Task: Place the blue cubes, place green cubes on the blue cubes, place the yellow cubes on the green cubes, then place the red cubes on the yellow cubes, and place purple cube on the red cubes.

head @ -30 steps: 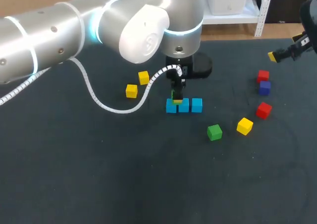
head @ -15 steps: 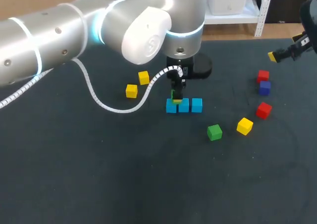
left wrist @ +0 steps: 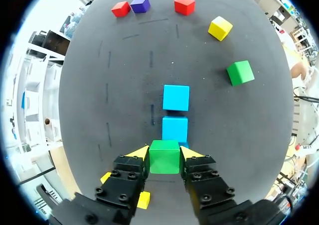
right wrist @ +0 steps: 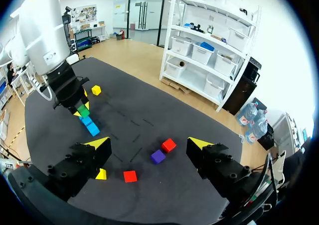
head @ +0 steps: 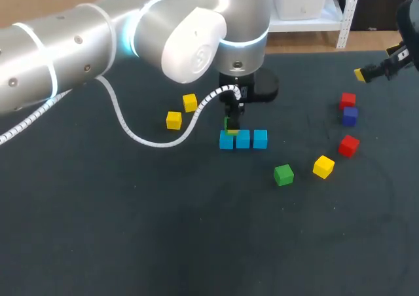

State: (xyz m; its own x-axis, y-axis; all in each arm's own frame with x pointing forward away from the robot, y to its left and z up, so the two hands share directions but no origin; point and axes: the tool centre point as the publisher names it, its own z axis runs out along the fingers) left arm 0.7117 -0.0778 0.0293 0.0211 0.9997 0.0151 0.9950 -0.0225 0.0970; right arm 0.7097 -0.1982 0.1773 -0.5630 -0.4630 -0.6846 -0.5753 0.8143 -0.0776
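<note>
Our left gripper (left wrist: 165, 154) keeps its fingers pressed from two sides on a green cube (left wrist: 164, 163). Over the last second it hardly moves; in the head view it seems a little higher, but our left arm (head: 78, 47) hides much. Under it lies the row of three blue cubes (head: 243, 139), with small gaps between them. We judge the green cube is over the end blue cube (head: 226, 142), not yet released, so the green layer only begins.
</note>
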